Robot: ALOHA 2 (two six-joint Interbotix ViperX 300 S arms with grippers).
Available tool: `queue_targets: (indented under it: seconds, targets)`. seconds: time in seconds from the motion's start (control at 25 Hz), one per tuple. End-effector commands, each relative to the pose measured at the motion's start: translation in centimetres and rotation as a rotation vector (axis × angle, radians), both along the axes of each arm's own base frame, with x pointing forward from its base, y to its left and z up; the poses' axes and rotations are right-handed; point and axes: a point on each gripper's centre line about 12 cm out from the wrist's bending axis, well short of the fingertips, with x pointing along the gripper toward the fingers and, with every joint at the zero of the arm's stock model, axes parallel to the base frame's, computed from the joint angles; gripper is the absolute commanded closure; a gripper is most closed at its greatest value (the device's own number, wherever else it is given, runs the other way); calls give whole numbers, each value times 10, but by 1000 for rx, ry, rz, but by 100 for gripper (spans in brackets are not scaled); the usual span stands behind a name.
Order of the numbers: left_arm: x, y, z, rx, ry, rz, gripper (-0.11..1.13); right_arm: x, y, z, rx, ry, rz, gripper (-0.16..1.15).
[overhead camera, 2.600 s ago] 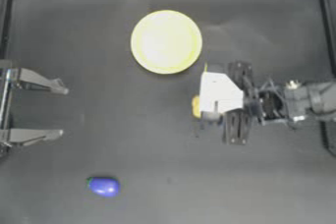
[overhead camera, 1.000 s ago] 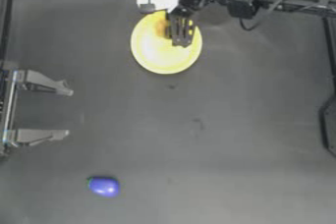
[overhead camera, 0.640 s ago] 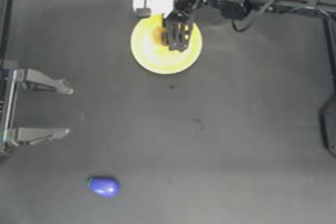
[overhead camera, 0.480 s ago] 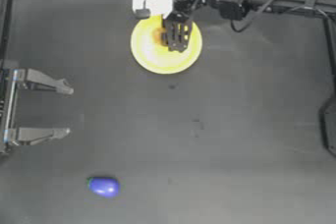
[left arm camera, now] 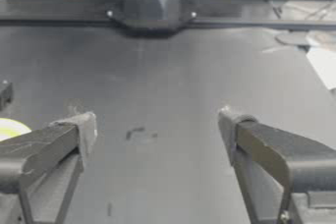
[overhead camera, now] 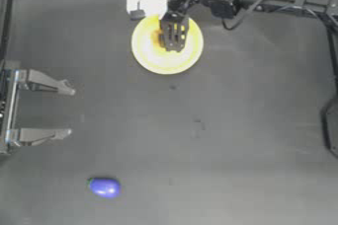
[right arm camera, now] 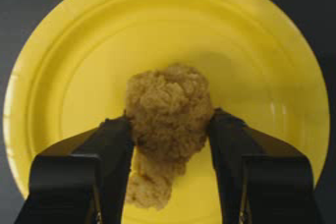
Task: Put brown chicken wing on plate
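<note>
Brown chicken wing [right arm camera: 167, 120] held over the plate [right arm camera: 78, 80] centre.
Right gripper [overhead camera: 173, 35] reaches over the plate, fingers [right arm camera: 115, 149] clamped on the wing's sides. Left gripper [left arm camera: 154, 169] sits well away from the plate, fingers apart, holding nothing.

Right arm is reaching in along the far edge of the table from the right side, wrist bending down near the middle. Right gripper [overhead camera: 173, 35] is pointing down, its two dark jaws sitting a short way apart and pressing on both sides of the brown chicken wing [right arm camera: 168, 120]. Left arm is staying drawn back at the left side, left gripper [overhead camera: 46, 109] sitting low with jaws spread wide, nothing between them.
</note>
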Motion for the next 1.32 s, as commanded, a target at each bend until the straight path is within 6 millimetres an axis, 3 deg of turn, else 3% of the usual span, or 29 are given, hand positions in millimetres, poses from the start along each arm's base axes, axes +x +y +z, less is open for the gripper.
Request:
queue_targets:
  seconds: [0.04,0.24,0.36,0.56,0.8,1.32]
  targets:
    - [4,1,5,-3,-6,2,-1,7,-2,23,9,-34,0,33]
    - [4,0,5,-1,-6,2,-1,6,-2,23,22,-35,-10,4]
    - [4,0,6,-1,-9,2,-1,4,-6,23,23,-35,-22,-5]
    - [5,1,6,-3,-9,2,-1,2,-10,28,27,-48,-38,-4]
    - [4,2,6,-4,-11,9,-1,-2,-8,58,-1,-96,-38,-3]
    - [4,2,6,-3,-8,10,-1,-29,25,102,-59,-204,-41,-3]
